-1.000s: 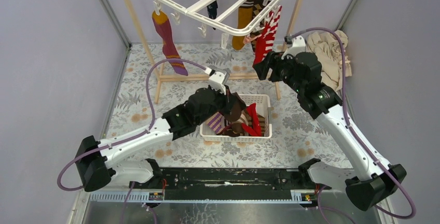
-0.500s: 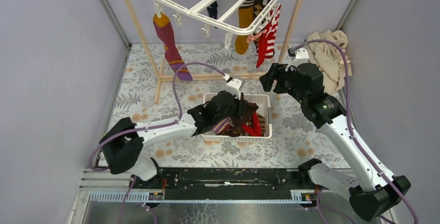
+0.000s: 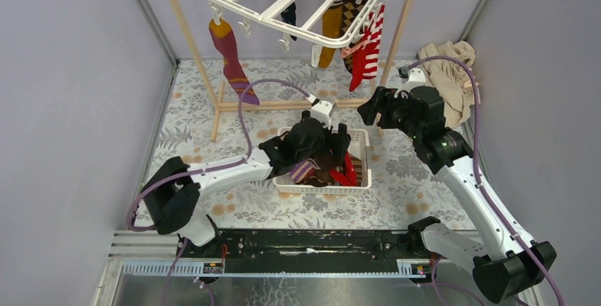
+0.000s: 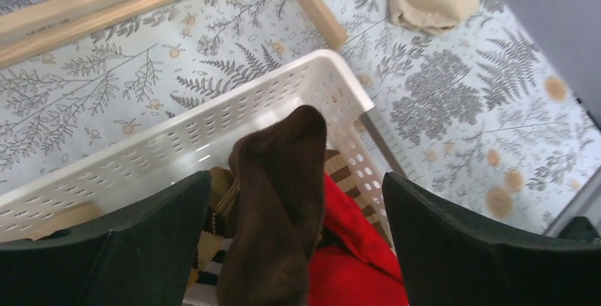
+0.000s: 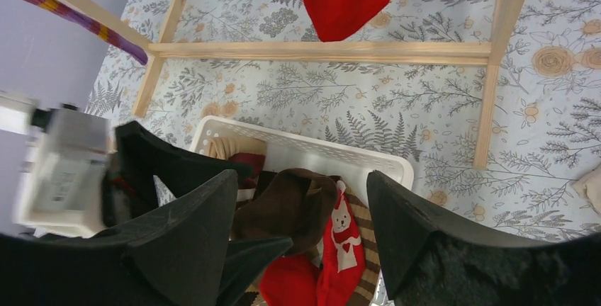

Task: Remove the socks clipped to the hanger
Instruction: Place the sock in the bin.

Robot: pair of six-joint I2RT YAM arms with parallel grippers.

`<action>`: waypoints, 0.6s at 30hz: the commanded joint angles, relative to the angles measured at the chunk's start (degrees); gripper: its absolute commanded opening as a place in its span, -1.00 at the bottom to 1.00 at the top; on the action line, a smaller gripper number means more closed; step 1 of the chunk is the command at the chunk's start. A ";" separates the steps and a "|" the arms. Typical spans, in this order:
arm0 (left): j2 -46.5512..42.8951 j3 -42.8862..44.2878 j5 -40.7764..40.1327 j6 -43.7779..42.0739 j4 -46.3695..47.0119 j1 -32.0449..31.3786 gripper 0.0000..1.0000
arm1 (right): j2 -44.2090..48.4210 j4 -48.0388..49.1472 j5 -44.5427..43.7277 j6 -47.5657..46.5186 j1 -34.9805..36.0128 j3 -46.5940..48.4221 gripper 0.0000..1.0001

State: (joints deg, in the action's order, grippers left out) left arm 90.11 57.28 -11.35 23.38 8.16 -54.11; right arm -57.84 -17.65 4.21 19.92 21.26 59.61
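Socks [image 3: 327,30] are hanging by small clips from the hanger [image 3: 269,17], a white moulded-plastic rectangle with rounded corners and cross bars, which is sitting high at the far end between the slanting poles of a pale wooden frame [image 5: 319,52]. A purple-striped sock [image 3: 230,61] is dangling alone at the left corner. A red-and-white striped sock [image 3: 366,47] is hanging at the right, beside mustard and argyle ones.

Below, the white perforated basket [image 4: 212,118] is resting on the fern-and-flower printed table cover [image 3: 212,108] and holding a soft heap of knitted socks. The left gripper [image 4: 294,178] is hovering over the basket with its fingers spread wide, and a dark brown sock [image 4: 280,200] is slumping between them, unclamped, against a red sock [image 4: 347,263]. The right gripper [image 5: 299,193] is hovering beyond the basket's far right corner, below the striped sock, with its fingers apart and nothing between them. One red sock in the heap is showing a small white animal figure [image 5: 342,221]. A crumpled beige cloth [image 3: 450,79] is lying at the table's right edge, behind the right arm.
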 commanded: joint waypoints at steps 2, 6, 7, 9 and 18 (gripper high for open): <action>-6.58 5.57 -1.33 -1.63 -5.59 0.13 0.97 | -0.31 2.98 2.59 1.31 -0.41 -0.75 0.49; -11.36 7.34 -2.51 -1.31 -12.20 0.14 0.97 | -0.41 3.78 2.83 1.63 -0.51 -1.60 0.48; -12.87 7.23 -2.80 -0.93 -13.48 0.14 0.97 | -0.54 4.02 2.60 1.57 -0.51 -1.61 0.48; -16.49 6.50 -3.07 0.39 -16.18 0.14 0.97 | -1.15 4.44 2.56 1.28 -0.70 -1.17 0.47; -29.28 -1.36 -3.45 7.91 -21.63 0.09 0.97 | -7.52 11.16 2.24 1.71 -2.15 1.35 0.36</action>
State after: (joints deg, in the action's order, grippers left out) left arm 64.31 59.42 -13.54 27.33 -9.74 -54.11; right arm -62.85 -13.50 5.74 20.93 19.86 57.95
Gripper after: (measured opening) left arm 0.984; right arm 0.685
